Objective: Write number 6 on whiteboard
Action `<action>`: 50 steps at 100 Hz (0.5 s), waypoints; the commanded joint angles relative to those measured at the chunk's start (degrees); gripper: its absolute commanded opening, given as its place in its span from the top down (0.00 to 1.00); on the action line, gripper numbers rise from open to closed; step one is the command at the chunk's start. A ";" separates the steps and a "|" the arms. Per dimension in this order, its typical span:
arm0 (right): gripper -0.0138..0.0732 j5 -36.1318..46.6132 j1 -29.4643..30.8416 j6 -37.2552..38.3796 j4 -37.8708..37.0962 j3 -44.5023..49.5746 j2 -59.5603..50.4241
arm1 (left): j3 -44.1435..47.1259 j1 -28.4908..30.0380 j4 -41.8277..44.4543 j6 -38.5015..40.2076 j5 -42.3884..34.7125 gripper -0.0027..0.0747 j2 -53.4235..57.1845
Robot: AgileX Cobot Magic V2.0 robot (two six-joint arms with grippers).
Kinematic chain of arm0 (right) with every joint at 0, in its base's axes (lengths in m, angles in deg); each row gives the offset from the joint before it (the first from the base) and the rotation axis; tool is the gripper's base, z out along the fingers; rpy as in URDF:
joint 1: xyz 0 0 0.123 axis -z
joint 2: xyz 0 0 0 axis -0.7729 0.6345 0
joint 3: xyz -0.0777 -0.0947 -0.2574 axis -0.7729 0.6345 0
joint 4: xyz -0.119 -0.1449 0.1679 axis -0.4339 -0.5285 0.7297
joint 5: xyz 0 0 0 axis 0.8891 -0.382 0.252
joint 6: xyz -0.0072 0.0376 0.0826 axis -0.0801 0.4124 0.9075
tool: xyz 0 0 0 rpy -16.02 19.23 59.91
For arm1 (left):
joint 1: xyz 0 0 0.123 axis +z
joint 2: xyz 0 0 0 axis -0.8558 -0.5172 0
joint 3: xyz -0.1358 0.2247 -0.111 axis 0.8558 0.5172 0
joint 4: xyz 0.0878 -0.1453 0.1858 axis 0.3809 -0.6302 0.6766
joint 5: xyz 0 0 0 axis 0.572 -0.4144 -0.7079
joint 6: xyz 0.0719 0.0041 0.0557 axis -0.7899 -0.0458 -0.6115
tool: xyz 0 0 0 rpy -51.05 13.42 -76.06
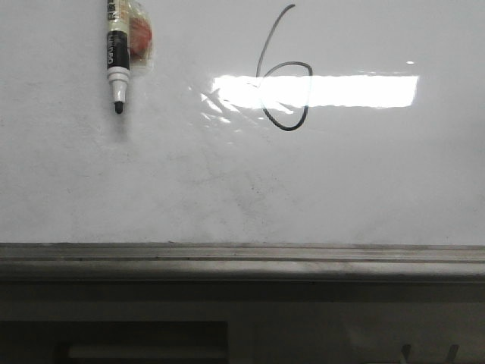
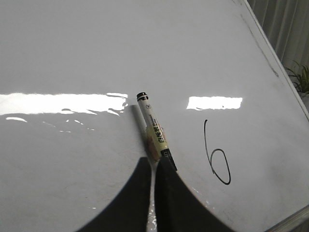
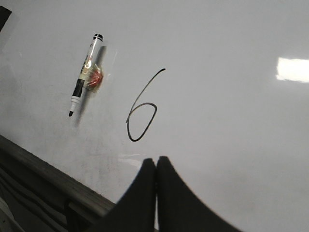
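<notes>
The number 6 [image 1: 282,83] is drawn as a thin dark line on the whiteboard [image 1: 227,189], right of centre near the top. It also shows in the left wrist view [image 2: 217,162] and the right wrist view [image 3: 142,118]. A marker [image 1: 117,45] hangs tip down on the board at the upper left, with an orange-red piece under clear wrap beside it. My left gripper [image 2: 153,162] is shut and in line with the marker [image 2: 152,126], whose tip it hides. It holds nothing. My right gripper [image 3: 156,162] is shut and empty below the 6. Neither gripper shows in the front view.
A grey metal ledge [image 1: 242,258] runs along the board's lower edge and also shows in the right wrist view [image 3: 48,179]. Bright light reflections lie across the board [image 1: 318,91]. A curtain and a green plant [image 2: 299,79] stand past the board's right edge.
</notes>
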 commanded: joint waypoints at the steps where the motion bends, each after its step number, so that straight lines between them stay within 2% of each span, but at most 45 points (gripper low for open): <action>1: 0.89 3.34 0.01 -0.63 1.08 -1.39 0.49 | -1.52 0.20 0.33 -0.08 0.13 0.99 -0.55; 11: 0.89 3.34 0.01 -0.63 1.08 -1.39 0.49 | -1.52 0.20 2.13 0.05 0.37 0.99 -0.55; 17: 0.89 3.34 0.01 -0.63 1.08 -1.39 0.49 | -1.42 0.38 10.76 2.03 1.33 0.99 -0.69; 26: 0.89 3.34 0.01 -0.63 1.08 -1.39 0.49 | -1.29 2.30 29.04 17.42 1.34 0.99 -2.14; 33: 0.89 3.34 0.01 -0.63 1.08 -1.39 0.49 | -0.66 5.93 41.94 30.67 0.78 0.99 -4.31; 41: 0.89 3.34 0.01 -0.63 1.08 -1.39 0.49 | 0.39 12.65 55.05 45.57 1.49 0.99 -6.62; 50: 0.89 3.34 0.01 -0.63 1.08 -1.39 0.49 | 1.75 19.94 73.54 61.28 3.33 0.99 -7.14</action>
